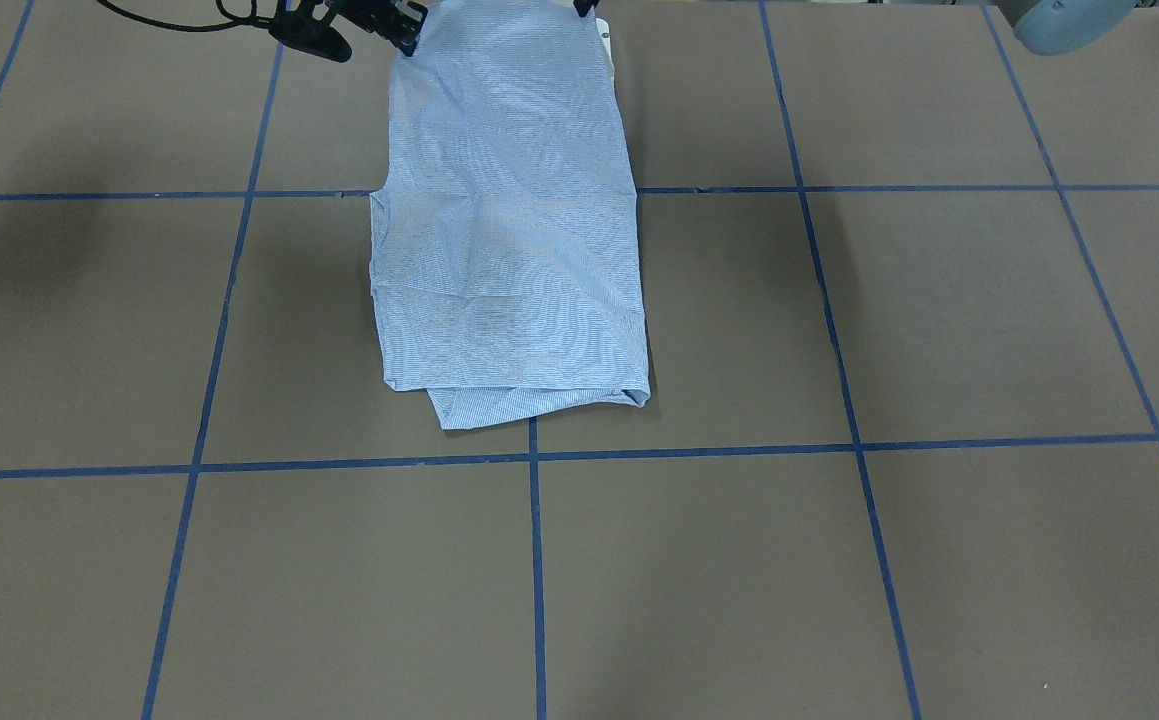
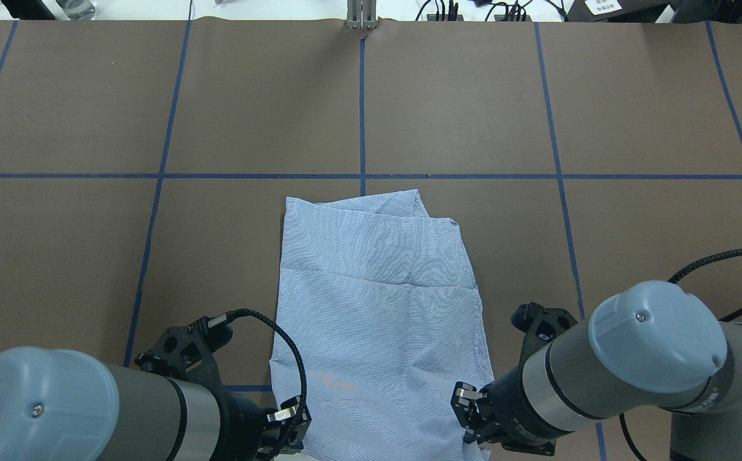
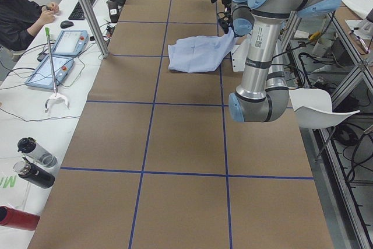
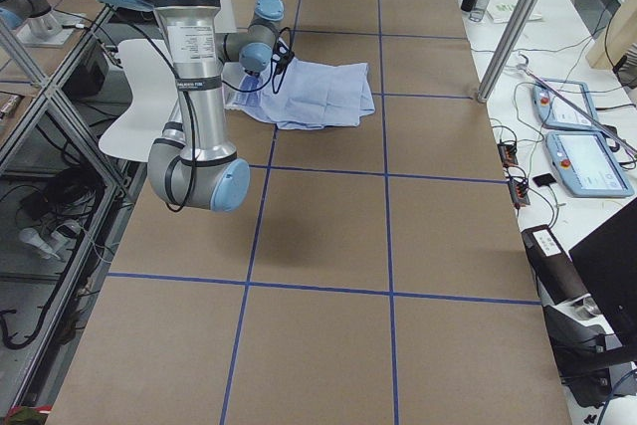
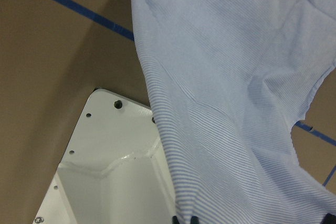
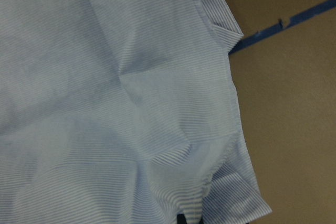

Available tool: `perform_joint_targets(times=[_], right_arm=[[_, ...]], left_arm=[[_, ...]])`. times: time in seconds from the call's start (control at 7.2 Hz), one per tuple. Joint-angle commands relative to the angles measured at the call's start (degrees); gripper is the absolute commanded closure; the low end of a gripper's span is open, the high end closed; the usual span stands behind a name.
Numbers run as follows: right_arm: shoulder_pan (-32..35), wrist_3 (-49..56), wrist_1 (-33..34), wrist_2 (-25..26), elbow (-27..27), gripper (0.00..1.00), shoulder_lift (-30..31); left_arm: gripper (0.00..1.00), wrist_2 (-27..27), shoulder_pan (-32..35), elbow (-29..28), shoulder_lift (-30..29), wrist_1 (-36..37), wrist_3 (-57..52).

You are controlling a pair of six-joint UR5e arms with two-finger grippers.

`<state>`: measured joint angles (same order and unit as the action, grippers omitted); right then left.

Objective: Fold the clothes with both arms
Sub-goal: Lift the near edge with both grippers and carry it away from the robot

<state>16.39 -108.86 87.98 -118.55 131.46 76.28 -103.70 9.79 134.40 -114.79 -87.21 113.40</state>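
Observation:
The light blue striped shirt (image 2: 377,301) lies folded into a long strip on the brown table, back side up; collar and buttons are hidden. Its end nearest the robot is raised off the table. My left gripper (image 2: 290,419) is shut on that end's left corner and my right gripper (image 2: 467,403) is shut on its right corner. In the front-facing view the shirt (image 1: 509,230) runs up to the right gripper (image 1: 404,30) and the left gripper (image 1: 587,8) at the top edge. The wrist views show the cloth (image 5: 226,77) (image 6: 105,77) hanging close under the fingers.
The white pedestal base plate (image 5: 110,166) sits under the raised shirt end. Blue tape lines (image 2: 362,115) grid the table. An operator (image 3: 17,16), control tablets (image 3: 64,42) and bottles (image 3: 35,161) are on the far side, off the work surface.

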Motion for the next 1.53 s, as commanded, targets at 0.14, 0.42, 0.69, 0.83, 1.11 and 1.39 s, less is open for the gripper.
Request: perform_joint_targets(times=[0.14, 0.42, 0.69, 0.83, 1.11, 1.39], right_arm=[[8.11, 7.13, -0.35, -0.37, -8.39, 1.0, -6.4], [13.55, 10.32, 0.0, -0.19, -12.86, 1.0, -9.64], [16.65, 13.49, -0.35, -0.37, -20.69, 1.0, -13.78], [17.53, 13.94, -0.52, -0.37, -24.29, 1.0, -15.88], [19.46, 17.88, -0.61, -0.37, -29.57, 1.0, -18.44], [21.13, 18.24, -0.7, -0.45, -32.57, 1.0, -20.82]], left_arm=[[1.0, -0.28, 8.19, -6.59, -1.05, -6.37, -4.93], [1.0, -1.15, 13.04, -12.64, -1.23, -12.68, -5.82], [1.0, -3.26, 17.52, -20.02, -1.31, -19.98, -7.74], [1.0, -3.35, 19.45, -23.71, -2.36, -22.71, -7.93], [1.0, -3.44, 21.92, -28.65, -4.91, -24.31, -9.76], [1.0, -3.44, 23.86, -31.9, -5.18, -28.34, -10.13]])
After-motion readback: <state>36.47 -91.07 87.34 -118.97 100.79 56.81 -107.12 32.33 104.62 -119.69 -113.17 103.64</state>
